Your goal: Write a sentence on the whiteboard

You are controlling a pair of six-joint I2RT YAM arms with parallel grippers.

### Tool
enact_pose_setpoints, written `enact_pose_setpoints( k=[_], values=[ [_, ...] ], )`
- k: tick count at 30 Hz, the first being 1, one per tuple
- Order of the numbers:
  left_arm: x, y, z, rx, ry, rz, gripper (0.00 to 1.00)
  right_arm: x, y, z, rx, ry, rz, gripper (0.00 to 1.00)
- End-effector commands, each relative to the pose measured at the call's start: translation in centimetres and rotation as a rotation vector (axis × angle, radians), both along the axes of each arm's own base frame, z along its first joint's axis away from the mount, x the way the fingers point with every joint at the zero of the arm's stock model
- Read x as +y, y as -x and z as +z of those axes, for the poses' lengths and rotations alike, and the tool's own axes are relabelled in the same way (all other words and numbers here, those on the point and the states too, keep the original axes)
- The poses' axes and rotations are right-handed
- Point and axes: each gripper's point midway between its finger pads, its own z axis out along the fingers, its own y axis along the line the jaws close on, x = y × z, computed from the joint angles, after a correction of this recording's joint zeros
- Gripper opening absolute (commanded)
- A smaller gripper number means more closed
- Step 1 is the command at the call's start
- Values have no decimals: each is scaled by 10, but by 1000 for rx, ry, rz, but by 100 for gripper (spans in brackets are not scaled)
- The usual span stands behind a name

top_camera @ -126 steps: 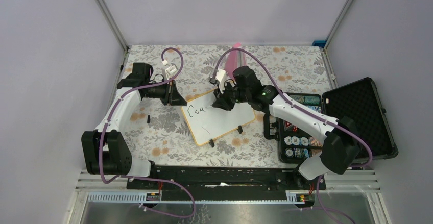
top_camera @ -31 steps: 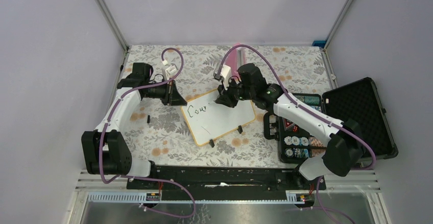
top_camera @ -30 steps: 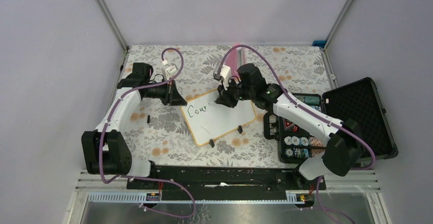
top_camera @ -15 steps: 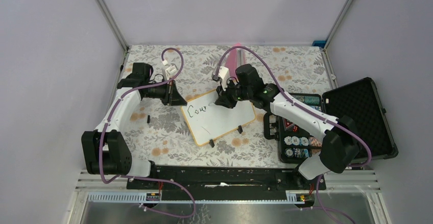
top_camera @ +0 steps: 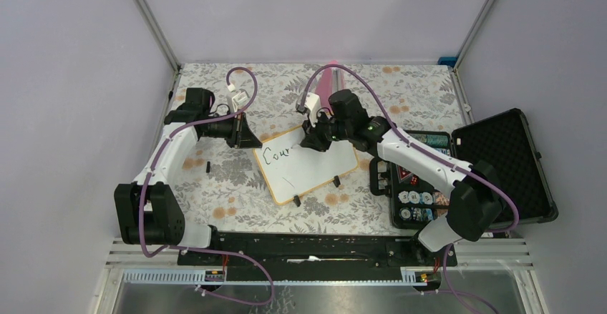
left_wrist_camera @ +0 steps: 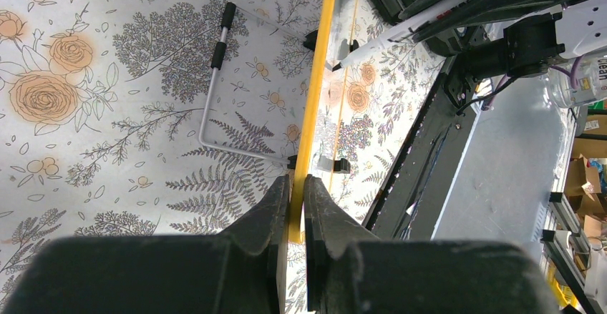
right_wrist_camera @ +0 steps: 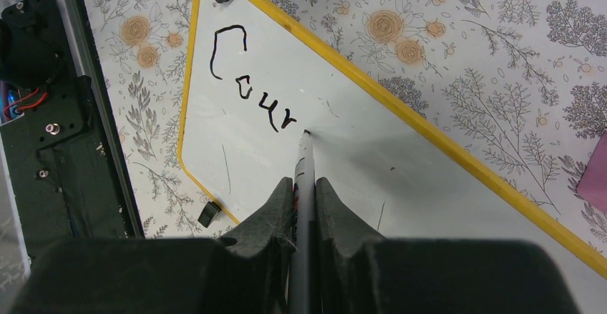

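Mid-word here: my right gripper [right_wrist_camera: 304, 184] is clamped on a slim grey marker [right_wrist_camera: 302, 162]. Its tip touches the small white orange-rimmed whiteboard [right_wrist_camera: 372, 185] just ahead of my fingers, right after the black handwritten "Cour" [right_wrist_camera: 247, 89]. My left gripper [left_wrist_camera: 297, 185] pinches the rim (steadying it, I reckon). Next up is an "a", with light pressure.

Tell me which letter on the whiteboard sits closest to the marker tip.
The r, last in the row: the marker tip held by the right gripper stands just beside it, while the other three letters lie further off.
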Motion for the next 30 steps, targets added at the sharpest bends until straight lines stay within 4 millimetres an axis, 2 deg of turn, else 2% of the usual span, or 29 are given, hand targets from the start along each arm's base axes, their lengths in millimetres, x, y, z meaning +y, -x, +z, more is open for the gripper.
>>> enact_pose_setpoints(
  k=[1,9,18,30],
  values=[
    [2,-1,1,-38,-11,-1,0,15,-9,20,-56,-47,6,0],
    [3,-2,1,-39,-13,-1,0,16,-1,10,-45,-30,29,0],
    [3,-2,1,-38,-14,-1,0,8,1,-1,-48,6,25,0],
    [3,-2,1,-40,-15,1,0,2,4,-3,-57,19,23,0]
  ],
)
